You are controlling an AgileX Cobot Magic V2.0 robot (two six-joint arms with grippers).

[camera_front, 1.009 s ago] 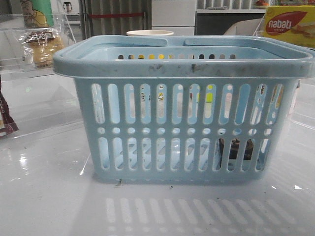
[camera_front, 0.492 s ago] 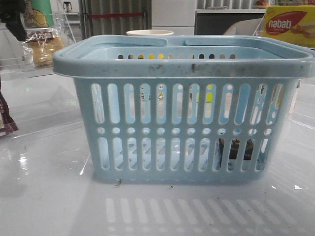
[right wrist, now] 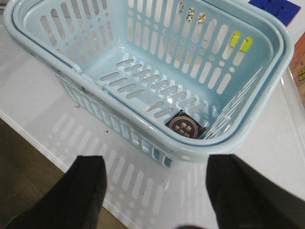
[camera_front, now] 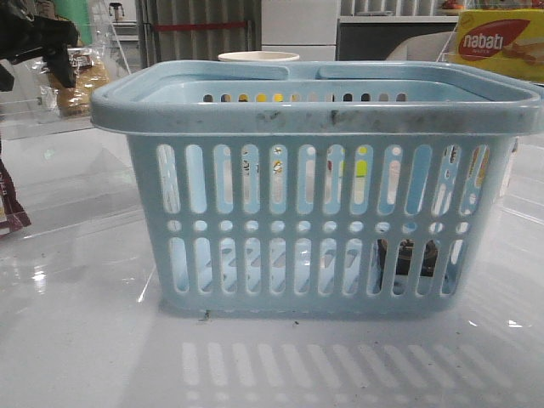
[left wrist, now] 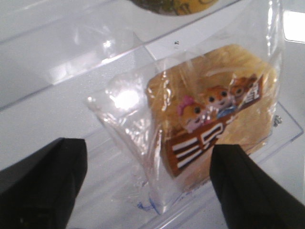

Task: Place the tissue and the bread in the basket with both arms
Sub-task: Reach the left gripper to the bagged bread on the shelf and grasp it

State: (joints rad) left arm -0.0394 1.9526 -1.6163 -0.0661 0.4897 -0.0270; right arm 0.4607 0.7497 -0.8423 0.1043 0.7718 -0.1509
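Basket (camera_front: 314, 183): light-blue plastic, upright on the white table (camera_front: 85, 340). Vertical slots in two tiers with a row of round holes between; wide rim, scuffed dark along the front. The right wrist view shows the basket (right wrist: 143, 62) from above, its floor bare apart from one item.

Contents of basket: tissue (right wrist: 185, 127), a small dark packet with lighter marks, lying flat in one corner of the floor, against the wall. In the front view it is a dark shape behind the lower slots at the right end (camera_front: 408, 255).

Bread (left wrist: 214, 119): clear crinkly bag of golden-brown buns with a dark label band and cartoon figures, resting on a clear plastic shelf (left wrist: 290, 126). Outside the basket, at the far left of the front view (camera_front: 76, 81), behind and left of the basket rim.

Left gripper (left wrist: 147, 181): fingers spread wide, one on each side of the lower end of the bread bag, nothing gripped; contact with the bag cannot be told. In the front view it is a dark form at the top-left corner (camera_front: 34, 38), level with the bread.

Right gripper (right wrist: 157, 191): fingers apart, empty, held above the table beside the basket, looking down into it.

Other: yellow-and-red box (camera_front: 500, 42) at far right behind the basket; pale cup rim (camera_front: 259, 57) just behind the basket's far edge.
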